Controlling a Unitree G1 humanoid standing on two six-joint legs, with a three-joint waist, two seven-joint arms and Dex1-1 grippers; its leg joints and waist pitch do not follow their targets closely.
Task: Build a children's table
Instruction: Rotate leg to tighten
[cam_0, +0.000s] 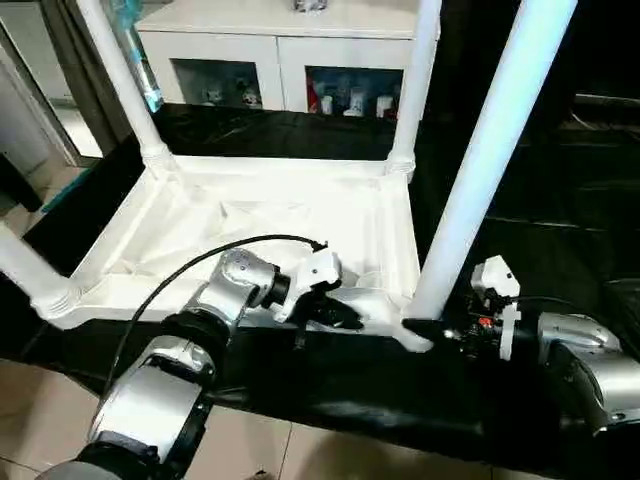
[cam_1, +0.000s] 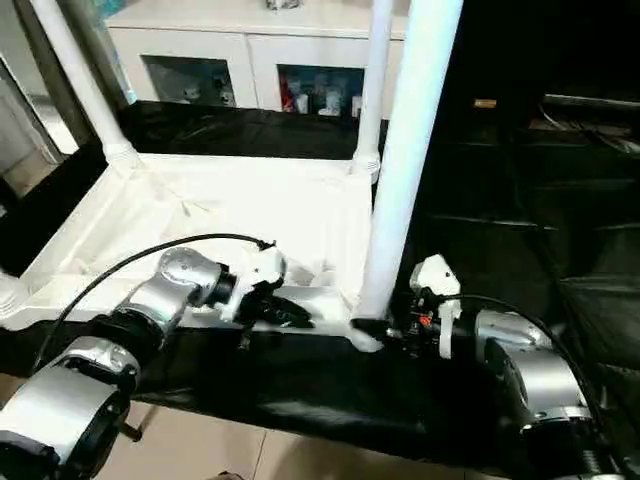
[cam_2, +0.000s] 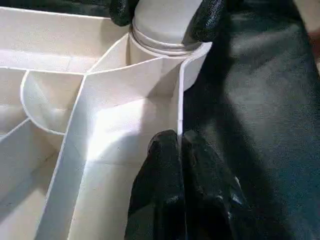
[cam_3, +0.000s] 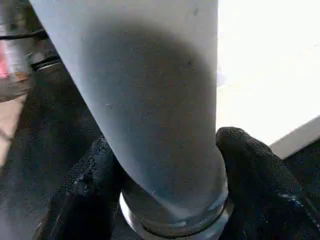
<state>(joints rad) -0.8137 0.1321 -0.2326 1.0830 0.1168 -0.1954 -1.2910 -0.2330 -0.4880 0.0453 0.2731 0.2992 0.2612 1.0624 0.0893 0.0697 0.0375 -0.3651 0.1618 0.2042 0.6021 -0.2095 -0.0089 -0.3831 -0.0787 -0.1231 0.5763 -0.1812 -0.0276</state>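
Children's table: small white plastic table top (cam_0: 270, 235), ribbed underside up, lying on the large black-sheeted table (cam_0: 560, 230) at the centre of the head view.
Near right leg: long white plastic tube (cam_0: 490, 160), rising from the corner socket at 5 o'clock of the top and leaning toward 1 o'clock.
Other legs: white tubes at the two far corners (cam_0: 125, 75) (cam_0: 415, 85) and one at the near left corner (cam_0: 25, 265).
Right gripper (cam_3: 167, 190): black fingers (cam_3: 255, 175) on either side of the near right leg's flared base, touching it.
Left gripper (cam_2: 180, 145): fingers pressed together, pinching the top's thin outer rim wall beside that socket.
Background: white cabinet with glass doors (cam_0: 290, 60) at 12 o'clock.
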